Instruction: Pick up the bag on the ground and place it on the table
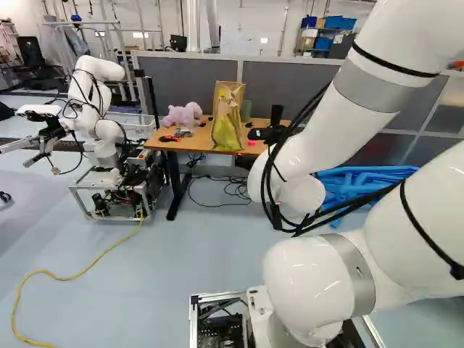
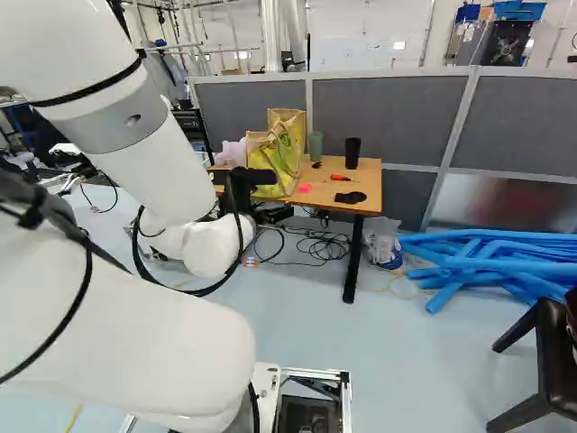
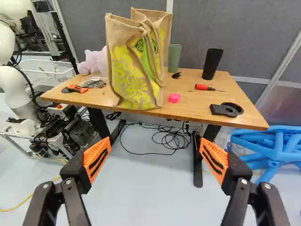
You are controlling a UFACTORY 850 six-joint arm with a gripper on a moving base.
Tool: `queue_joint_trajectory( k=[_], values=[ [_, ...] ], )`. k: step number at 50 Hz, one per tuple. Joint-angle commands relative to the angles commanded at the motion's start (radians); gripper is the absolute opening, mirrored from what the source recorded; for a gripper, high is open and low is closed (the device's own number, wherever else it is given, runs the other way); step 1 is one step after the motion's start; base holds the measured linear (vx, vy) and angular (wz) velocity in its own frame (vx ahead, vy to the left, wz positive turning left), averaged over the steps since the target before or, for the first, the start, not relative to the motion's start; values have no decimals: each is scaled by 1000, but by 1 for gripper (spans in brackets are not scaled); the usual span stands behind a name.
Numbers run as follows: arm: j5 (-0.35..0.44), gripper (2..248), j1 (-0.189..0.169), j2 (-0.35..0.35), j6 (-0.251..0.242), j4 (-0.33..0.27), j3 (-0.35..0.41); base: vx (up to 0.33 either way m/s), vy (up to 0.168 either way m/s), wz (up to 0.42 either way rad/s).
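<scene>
Gripper point(image 3: 155, 138): fingers wide, nothing btwn. Bag point(image 3: 135, 70): upright on table point(image 3: 195, 101), ahead of gripper, slightly L of its centerline, well apart from both fingers. Placement appears complete; next move, prob.: back off, keeping fingers clear of bag & table edge.

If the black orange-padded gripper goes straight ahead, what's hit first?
Likely the front edge of the brown wooden table, near the base of the tan-and-yellow woven bag; depth and exact height are unclear.

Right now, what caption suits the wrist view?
Open gripper facing the wooden table, where the tan-and-yellow bag stands upright beside a green cup.
</scene>
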Motion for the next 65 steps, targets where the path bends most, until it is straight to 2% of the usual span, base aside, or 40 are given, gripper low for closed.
queue_joint_trajectory(
  k=[65],
  values=[
    [0,247,0,0,0,0,0,0,0,0]
  ],
)
